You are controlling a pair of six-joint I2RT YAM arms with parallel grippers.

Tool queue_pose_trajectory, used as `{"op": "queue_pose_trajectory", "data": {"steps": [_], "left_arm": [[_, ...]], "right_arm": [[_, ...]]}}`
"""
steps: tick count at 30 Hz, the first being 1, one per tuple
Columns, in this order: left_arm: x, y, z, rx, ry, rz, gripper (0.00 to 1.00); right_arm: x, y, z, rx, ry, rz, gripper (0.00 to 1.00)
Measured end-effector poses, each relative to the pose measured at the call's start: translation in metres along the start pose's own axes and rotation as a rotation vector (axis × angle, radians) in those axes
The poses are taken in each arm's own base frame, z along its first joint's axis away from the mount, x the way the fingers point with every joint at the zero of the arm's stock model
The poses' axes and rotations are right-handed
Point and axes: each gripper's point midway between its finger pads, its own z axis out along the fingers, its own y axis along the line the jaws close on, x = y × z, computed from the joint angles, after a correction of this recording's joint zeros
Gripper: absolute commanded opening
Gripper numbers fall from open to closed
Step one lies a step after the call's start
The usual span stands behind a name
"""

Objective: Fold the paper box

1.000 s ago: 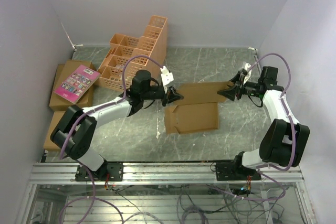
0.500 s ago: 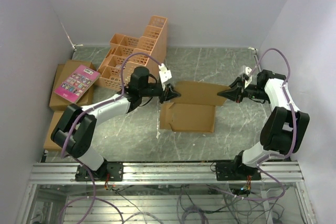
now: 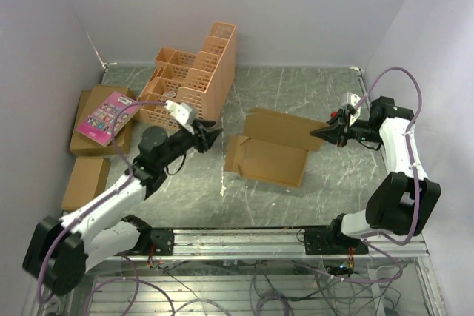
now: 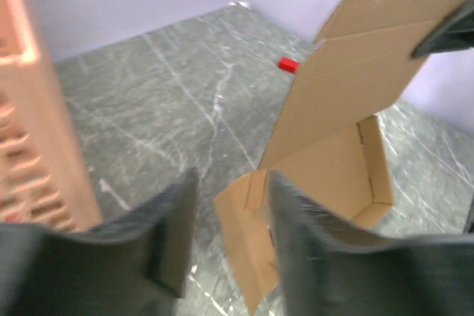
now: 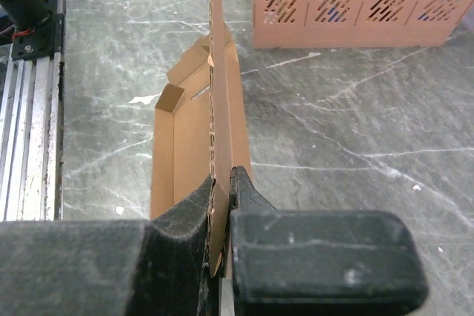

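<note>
The paper box [image 3: 270,155] is a brown cardboard sheet lying mid-table, with its far panel raised at an angle. My right gripper [image 3: 324,132] is shut on that panel's right edge and holds it up. In the right wrist view the pads pinch the thin cardboard edge [image 5: 220,190], and the rest of the box [image 5: 189,146] stretches away below. My left gripper [image 3: 209,136] is open and empty, left of the box and apart from it. In the left wrist view its blurred fingers [image 4: 172,234] frame the box's near left flap [image 4: 252,249], with the raised panel [image 4: 355,79] beyond.
An orange lattice crate [image 3: 194,75] stands at the back left, close to my left gripper, and shows in the left wrist view [image 4: 37,146]. A pink book [image 3: 108,117] lies on closed cartons [image 3: 87,181] at the left. A small red piece [image 4: 289,65] lies just behind my right gripper.
My left gripper has let go of the box's left end and pulled back to the left. The right gripper has closed on the panel and has stayed about in place; the box lies about where it was.
</note>
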Motion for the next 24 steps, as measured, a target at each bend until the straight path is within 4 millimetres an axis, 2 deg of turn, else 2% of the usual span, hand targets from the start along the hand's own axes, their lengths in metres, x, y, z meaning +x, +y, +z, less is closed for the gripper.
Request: {"op": "queue_pose_trajectory", "data": {"steps": [2, 4, 6, 12, 14, 19, 24], "left_arm": [[-0.002, 0.002, -0.018, -0.058, -0.038, -0.054, 0.22], [0.008, 0.005, -0.029, -0.104, -0.048, -0.128, 0.17], [0.020, 0.006, -0.032, -0.120, -0.033, -0.194, 0.16], [0.073, 0.002, -0.004, -0.137, 0.130, -0.346, 0.11], [0.077, 0.000, 0.006, -0.145, 0.155, -0.354, 0.11], [0.067, -0.002, 0.032, -0.144, 0.145, -0.345, 0.11], [0.083, -0.013, 0.053, -0.124, 0.192, -0.336, 0.11]], "right_arm": [[-0.004, 0.002, -0.002, 0.012, 0.013, 0.000, 0.00], [-0.010, 0.003, -0.003, 0.027, 0.021, -0.008, 0.00], [-0.014, 0.004, -0.004, 0.044, 0.027, -0.013, 0.00], [-0.018, 0.006, -0.005, 0.088, 0.043, -0.009, 0.00], [-0.016, 0.006, -0.005, 0.095, 0.046, 0.002, 0.00], [-0.012, 0.004, -0.003, 0.105, 0.047, 0.024, 0.00], [-0.011, 0.003, -0.003, 0.106, 0.045, 0.029, 0.00]]}}
